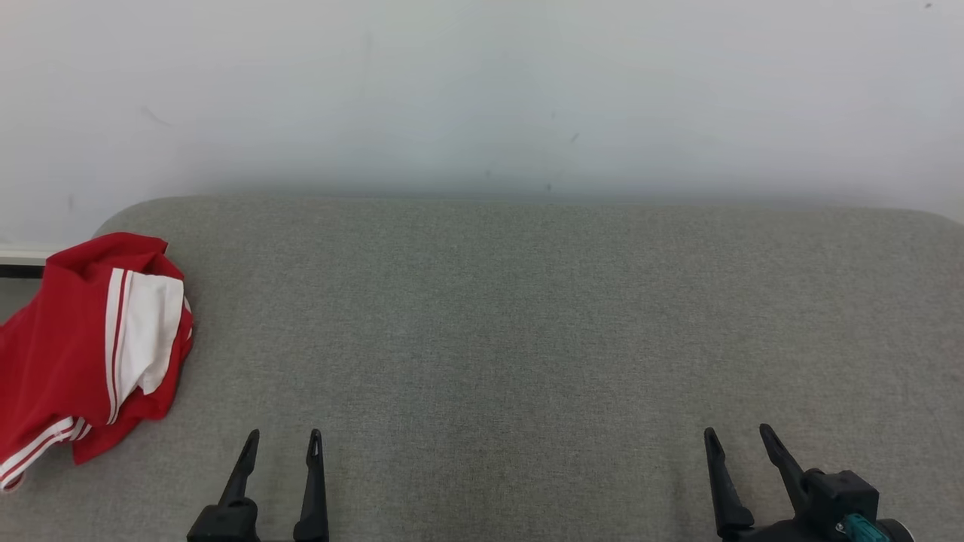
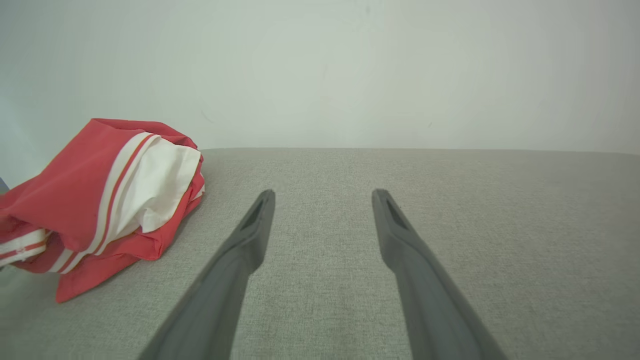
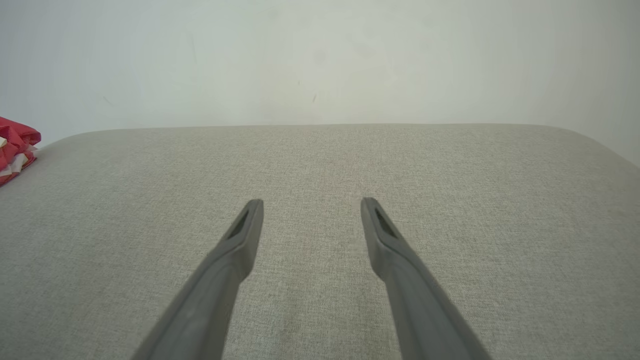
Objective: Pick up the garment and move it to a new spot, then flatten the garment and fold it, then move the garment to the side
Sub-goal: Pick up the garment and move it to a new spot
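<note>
A red garment with white panels and stripes lies crumpled at the far left of the grey fabric surface; part of it hangs past the left edge. In the left wrist view the garment sits left of my fingers, apart from them. A small bit of the garment peeks in at the left edge of the right wrist view. My left gripper is open at the lower left, empty, to the right of the garment. My right gripper is open at the lower right, nothing between its fingers.
A pale wall rises right behind the grey surface. The surface has rounded back corners. A wide stretch of bare fabric lies between and ahead of the two grippers.
</note>
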Available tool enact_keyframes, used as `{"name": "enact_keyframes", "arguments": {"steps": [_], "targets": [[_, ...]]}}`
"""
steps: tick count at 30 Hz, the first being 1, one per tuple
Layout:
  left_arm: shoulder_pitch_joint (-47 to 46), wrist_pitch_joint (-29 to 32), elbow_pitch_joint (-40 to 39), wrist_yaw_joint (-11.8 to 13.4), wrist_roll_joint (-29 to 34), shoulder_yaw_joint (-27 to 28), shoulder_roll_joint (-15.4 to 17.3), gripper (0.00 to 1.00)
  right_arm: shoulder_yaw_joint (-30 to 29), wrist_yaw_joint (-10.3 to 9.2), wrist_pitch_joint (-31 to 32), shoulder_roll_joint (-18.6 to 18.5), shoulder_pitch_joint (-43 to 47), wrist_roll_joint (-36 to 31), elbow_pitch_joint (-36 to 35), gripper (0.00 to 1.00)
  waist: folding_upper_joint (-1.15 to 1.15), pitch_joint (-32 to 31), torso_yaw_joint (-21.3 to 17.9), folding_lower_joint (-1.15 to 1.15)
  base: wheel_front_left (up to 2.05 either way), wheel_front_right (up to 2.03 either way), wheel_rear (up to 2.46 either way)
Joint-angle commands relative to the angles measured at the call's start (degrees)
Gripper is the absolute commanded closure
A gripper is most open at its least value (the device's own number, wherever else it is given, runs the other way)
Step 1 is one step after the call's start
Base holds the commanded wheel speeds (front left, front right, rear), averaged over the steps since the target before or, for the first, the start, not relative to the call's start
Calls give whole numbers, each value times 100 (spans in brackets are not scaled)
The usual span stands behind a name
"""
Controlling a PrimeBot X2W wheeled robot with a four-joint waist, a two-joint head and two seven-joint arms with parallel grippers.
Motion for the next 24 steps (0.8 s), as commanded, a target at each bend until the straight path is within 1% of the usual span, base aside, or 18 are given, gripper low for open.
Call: {"name": "enact_keyframes", "arguments": {"steps": [1,4,8,9,17,24], "targets": [[44,-20,29,3,-45,38,-6,0,-33,-12,-27,-14,95,38,0,0,0,2,72,0,0,0,0],[14,-20,31,25,-91,50,-9,0,-41,-12,-48,-14,68,60,-20,0,0,2,253,0,0,0,0],[18,-20,52,23,-97,20,-11,0,-66,-12,-59,-13,110,68,-31,0,0,-15,665,0,0,0,0],[18,-20,52,23,-97,20,-11,0,-66,-12,-59,-13,110,68,-31,0,0,-15,665,0,0,0,0],[100,-20,15,18,19,98,-11,0,-41,-12,-100,-13,177,150,-21,0,0,-41,1586,0,0,0,0],[140,-20,-29,-27,106,219,27,0,20,-12,-159,-13,203,235,48,0,0,-65,2281,0,0,0,0]]}}
